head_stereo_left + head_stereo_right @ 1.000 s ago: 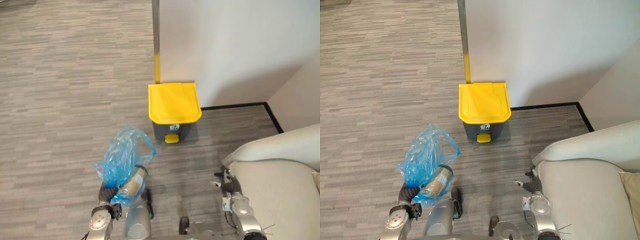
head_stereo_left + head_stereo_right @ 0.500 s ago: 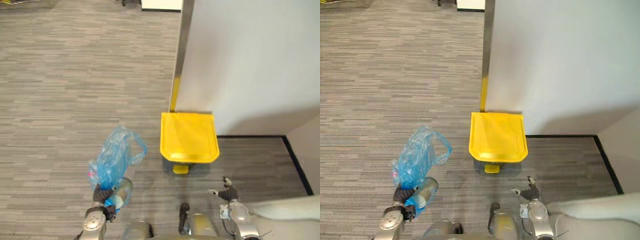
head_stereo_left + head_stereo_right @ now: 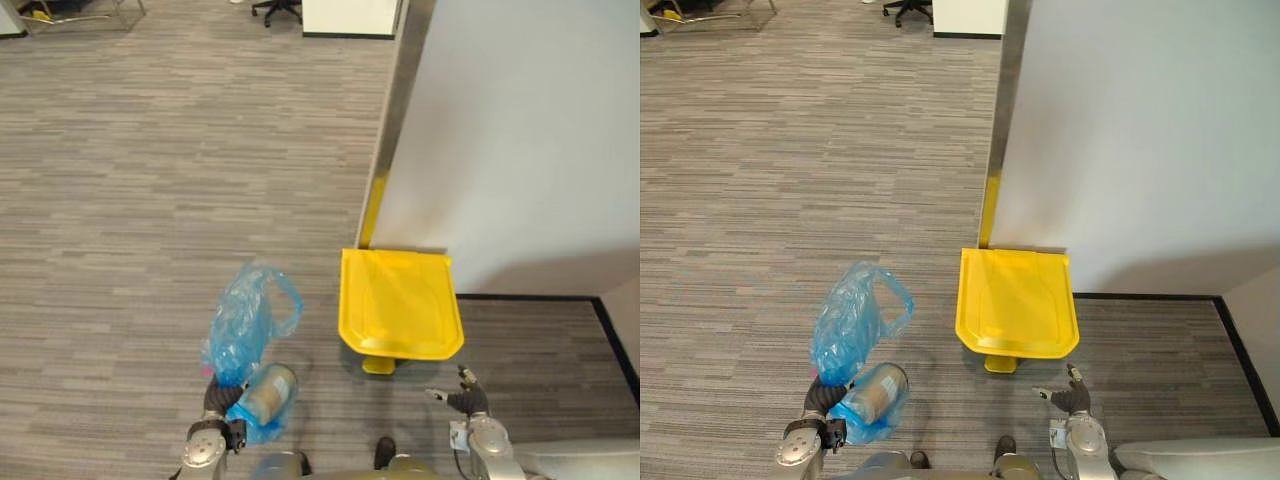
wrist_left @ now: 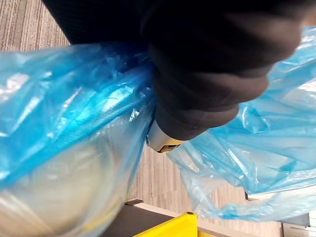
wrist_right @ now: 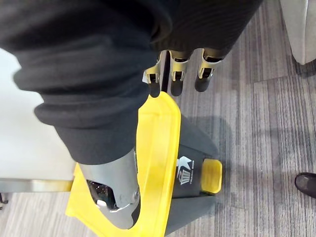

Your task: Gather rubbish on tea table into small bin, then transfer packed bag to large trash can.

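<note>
R hand [image 3: 466, 400]: fingers [image 5: 176, 74] straight, slightly apart, holding nothing, poised near front edge of trash can [image 3: 400, 305]. Can's yellow lid down; can stands vs. white wall [image 3: 520, 150]. L hand [image 3: 213, 398] sunk in gathered neck of blue bag [image 3: 243, 320]; open or clamped: cannot tell. Bag rises from L hand, left of can, apart from it. Cylindrical container [image 3: 265, 392] inside bag, beside L hand.
</note>
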`<state>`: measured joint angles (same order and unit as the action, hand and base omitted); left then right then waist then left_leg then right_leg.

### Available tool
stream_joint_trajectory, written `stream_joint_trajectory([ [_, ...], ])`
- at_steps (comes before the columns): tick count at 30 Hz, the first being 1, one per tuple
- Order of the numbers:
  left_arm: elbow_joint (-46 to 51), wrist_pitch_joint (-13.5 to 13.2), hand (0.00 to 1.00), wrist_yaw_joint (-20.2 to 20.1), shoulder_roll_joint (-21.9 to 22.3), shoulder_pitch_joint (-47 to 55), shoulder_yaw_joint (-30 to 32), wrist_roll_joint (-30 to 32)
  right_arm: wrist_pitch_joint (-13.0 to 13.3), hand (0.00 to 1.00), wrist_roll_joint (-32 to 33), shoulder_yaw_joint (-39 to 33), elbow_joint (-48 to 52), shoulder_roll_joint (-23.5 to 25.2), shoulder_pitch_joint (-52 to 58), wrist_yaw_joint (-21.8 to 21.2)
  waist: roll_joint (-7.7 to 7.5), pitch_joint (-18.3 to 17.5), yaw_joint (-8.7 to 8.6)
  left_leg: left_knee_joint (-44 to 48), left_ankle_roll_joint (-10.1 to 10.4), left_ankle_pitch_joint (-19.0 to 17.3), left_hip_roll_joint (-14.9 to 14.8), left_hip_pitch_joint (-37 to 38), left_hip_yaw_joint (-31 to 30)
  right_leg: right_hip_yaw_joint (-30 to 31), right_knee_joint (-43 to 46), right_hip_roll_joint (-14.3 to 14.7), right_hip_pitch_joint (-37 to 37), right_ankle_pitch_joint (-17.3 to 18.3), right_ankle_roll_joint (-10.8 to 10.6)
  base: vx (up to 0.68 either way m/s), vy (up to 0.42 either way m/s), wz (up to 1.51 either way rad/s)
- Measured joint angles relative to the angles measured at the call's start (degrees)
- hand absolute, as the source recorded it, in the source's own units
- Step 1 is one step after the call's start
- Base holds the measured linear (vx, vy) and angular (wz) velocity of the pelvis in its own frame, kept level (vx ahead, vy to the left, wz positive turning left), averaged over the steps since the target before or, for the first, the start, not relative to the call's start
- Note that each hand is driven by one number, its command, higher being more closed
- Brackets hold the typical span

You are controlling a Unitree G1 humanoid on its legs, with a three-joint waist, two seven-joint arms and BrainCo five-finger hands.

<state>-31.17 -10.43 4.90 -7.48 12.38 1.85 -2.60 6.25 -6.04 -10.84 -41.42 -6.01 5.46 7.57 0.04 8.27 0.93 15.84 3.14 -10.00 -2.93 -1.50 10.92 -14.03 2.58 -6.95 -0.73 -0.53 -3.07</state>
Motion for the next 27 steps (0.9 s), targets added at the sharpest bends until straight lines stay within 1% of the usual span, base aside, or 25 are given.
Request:
stream_joint_trajectory([
  [5, -0.38, 0.01, 1.0, 0.09, -1.06, 0.18, 0.02, 0.09, -0.01, 0.0, 1.06, -0.03, 0.0, 0.14, -0.22, 0.01, 0.03, 0.02, 0.02, -0.63, -0.01, 0.0, -0.54, -0.34, 0.73, 0.64, -0.86, 0.27, 0.63, -0.27, -0.43, -0.06, -0.016, -0.08],
  [8, -0.4, 0.01, 1.0, 0.07, -1.53, 0.39, 0.09, 0.3, -0.07, 0.0, 1.08, 0.08, -0.07, 0.1, -1.4, 0.01, -0.04, 0.14, -0.07, -2.04, -0.14, -0.1, -1.33, -1.01, 2.17, 2.35, -0.6, 1.17, 3.08, -0.69, -0.91, -0.13, -0.066, -0.32],
  [9, -0.38, 0.0, 1.0, 0.04, -1.48, 0.35, 0.08, 0.59, -0.08, 0.0, 1.09, 0.15, -0.19, -0.09, -1.84, 0.02, 0.16, 0.3, -0.07, -1.78, -1.03, -0.71, -1.9, -1.52, 2.96, 3.19, 0.62, 1.67, 4.52, -0.59, -0.89, -0.1, -0.039, -0.35],
  [10, -0.38, -0.02, 1.0, 0.04, -1.47, 0.42, 0.12, 0.58, -0.11, 0.0, 1.09, 0.17, -0.21, -0.11, -2.69, 0.03, 0.33, 0.45, -0.02, -1.13, -2.45, -1.99, -2.12, -1.92, 3.53, 3.9, 3.22, 2.0, 6.25, 0.92, -0.98, -0.15, -0.028, -0.44],
  [11, -0.4, 0.03, 1.0, 0.03, -1.54, 0.54, 0.26, 0.58, -0.2, 0.0, 1.12, 0.58, -0.25, 0.01, -3.04, 0.02, -0.21, 1.01, -0.08, 0.72, -2.68, -3.36, -2.04, -2.32, 3.82, 5.02, 8.67, 1.44, 8.81, 3.67, -1.38, -0.09, 0.008, -0.32],
  [12, -0.39, 0.07, 1.0, -0.01, -1.54, 0.71, 0.19, 0.59, -0.2, 0.0, 1.12, 0.66, -0.27, 0.03, -2.9, 0.03, -0.59, 1.29, -0.23, 1.9, -2.94, -4.4, -1.97, -2.49, 4.23, 5.35, 11.68, 0.84, 10.03, 5.55, -1.6, -0.14, 0.01, -0.2],
  [13, -0.34, 0.07, 1.0, -0.06, -1.54, 1.34, 0.07, 0.59, -0.31, 0.0, 1.13, 0.67, -0.27, -0.03, -2.38, 0.05, -1.52, 2.05, -0.26, 4.7, -3.18, -6.95, -1.75, -2.38, 4.25, 5.71, 18.85, -0.86, 11.74, 9.34, -1.71, -0.11, -0.009, -0.04],
  [14, -0.34, 0.08, 1.0, -0.06, -1.59, 1.7, 0.03, 0.59, -0.32, 0.0, 1.13, 0.61, -0.26, -0.04, -2.23, 0.11, -1.91, 2.24, -0.4, 5.18, -3.5, -7.54, -1.23, -2.07, 3.96, 5.72, 21.35, -1.81, 12.12, 10.07, -2.24, -0.07, 0.008, 0.08],
  [15, -0.12, 0.11, 1.0, -0.01, -1.73, 1.77, 0.0, 0.58, -0.4, 0.0, 1.16, 0.49, -0.24, -0.08, -2.36, 0.24, -2.37, 3.12, -0.57, 5.65, -4.37, -8.2, -0.57, -0.6, 3.4, 4.72, 27.69, -3.65, 14.48, 10.03, -2.27, 0.02, 0.02, 0.09],
  [16, 0.13, 0.12, 1.0, 0.06, -1.92, 1.61, -0.04, 0.58, -0.42, 0.0, 1.15, 0.51, -0.23, -0.09, -2.66, 0.23, -1.23, 4.61, -0.39, 6.97, -5.0, -8.89, -1.29, 0.02, 3.38, 3.38, 32.66, -3.94, 17.53, 10.53, -1.64, 0.05, 0.038, 0.03],
  [17, 0.13, 0.11, 1.0, 0.11, -2.02, 1.59, -0.03, 0.57, -0.43, 0.0, 1.15, 0.53, -0.23, -0.08, -2.77, 0.23, -0.62, 5.02, 0.03, 7.85, -4.99, -9.58, -2.07, 0.08, 3.41, 3.04, 31.72, -3.57, 18.45, 10.88, -1.42, 0.07, 0.02, -0.04],
  [18, 0.12, 0.12, 1.0, 0.15, -2.3, 1.41, -0.06, 0.55, -0.43, 0.0, 1.18, 0.58, -0.19, -0.05, -3.07, 0.23, -0.14, 5.55, 0.01, 9.27, -4.85, -10.68, -2.95, 0.13, 3.03, 2.76, 29.01, -2.97, 19.5, 10.43, -1.44, 0.1, 0.0, 0.12],
  [19, 0.09, 0.13, 1.0, 0.1, -2.94, 0.89, -0.14, 0.54, -0.43, 0.0, 1.34, 0.64, -0.2, -0.03, -3.13, 0.24, -0.38, 5.87, -0.18, 10.34, -4.72, -11.76, -3.1, 0.21, 2.07, 2.54, 22.53, -3.04, 20.78, 8.26, -2.68, 0.18, -0.045, 0.43],
  [20, 0.05, 0.14, 1.0, 0.15, -3.61, -0.63, -0.13, 0.54, -0.47, 0.0, 1.54, 0.52, -0.34, -0.19, -3.12, 0.32, -0.91, 6.89, -0.57, 11.74, -4.36, -13.04, -3.08, 0.55, 0.57, 2.67, 14.6, -3.24, 21.06, 4.16, -4.28, 0.19, -0.072, 0.59],
  [21, 0.04, 0.14, 1.0, 0.18, -4.1, -1.63, -0.13, 0.54, -0.51, 0.0, 1.59, 0.5, -0.47, -0.25, -3.1, 0.45, -1.3, 7.52, -0.98, 12.78, -4.06, -13.9, -3.09, 0.58, -0.55, 2.98, 11.35, -3.41, 21.18, 2.59, -5.12, 0.22, -0.141, 0.91],
  [22, -0.64, 0.14, 1.0, 0.41, -4.95, -3.7, -0.13, 0.55, -0.59, 0.0, 1.91, 0.49, -0.8, -0.47, -2.89, 0.96, -1.57, 8.27, -1.8, 14.91, -2.99, -15.75, -3.15, 0.25, -3.43, 3.61, 11.04, -3.39, 20.73, 1.94, -5.49, 0.2, -0.151, 0.81],
  [23, -1.34, 0.15, 1.0, 0.65, -4.88, -5.42, -0.17, 0.54, -0.63, 0.0, 2.03, 0.29, -1.19, -1.17, -2.88, 1.15, -1.14, 8.58, -1.71, 15.66, -1.99, -16.85, -3.89, 0.17, -5.1, 5.22, 10.93, -1.92, 20.4, -0.17, -6.11, 0.38, -0.247, 0.74],
  [24, -1.34, 0.07, 1.0, 1.35, -4.66, -7.4, -0.41, 0.53, -0.59, 0.0, 2.19, -0.34, -1.05, -2.31, -3.06, 1.19, 0.19, 9.45, -1.43, 15.93, -0.76, -17.96, -5.62, -0.11, -7.07, 5.59, 14.8, -0.36, 20.66, 2.12, -6.28, 0.32, -0.2, 0.46],
  [25, -1.36, 0.05, 1.0, 1.49, -5.1, -8.37, -0.79, 0.54, -0.57, 0.0, 2.27, -0.9, -0.97, -2.48, -3.12, 1.2, 0.41, 10.02, -1.67, 15.73, -0.22, -18.22, -5.67, -0.31, -8.21, 6.58, 18.44, -0.4, 21.72, 3.9, -5.64, 0.39, -0.235, 0.79],
  [26, -1.49, 0.07, 1.0, 1.61, -5.84, -9.75, -1.7, 0.54, -0.5, 0.0, 3.13, -3.11, -0.84, -2.14, -1.8, 1.69, 0.09, 10.21, -2.28, 15.45, 1.14, -18.71, -5.0, 0.95, -10.8, 9.48, 26.77, -1.43, 23.59, 8.34, -5.0, 0.28, -0.157, 1.0],
  [27, -1.36, 0.03, 1.0, 1.69, -5.75, -10.25, -1.64, 0.51, -0.58, 0.0, 3.73, -4.88, -0.25, -2.11, -0.43, 2.24, 0.15, 10.19, -3.47, 15.22, 1.84, -19.4, -5.36, 2.47, -12.55, 10.7, 34.65, -1.93, 25.24, 12.08, -4.99, 0.51, -0.31, 1.17],
])
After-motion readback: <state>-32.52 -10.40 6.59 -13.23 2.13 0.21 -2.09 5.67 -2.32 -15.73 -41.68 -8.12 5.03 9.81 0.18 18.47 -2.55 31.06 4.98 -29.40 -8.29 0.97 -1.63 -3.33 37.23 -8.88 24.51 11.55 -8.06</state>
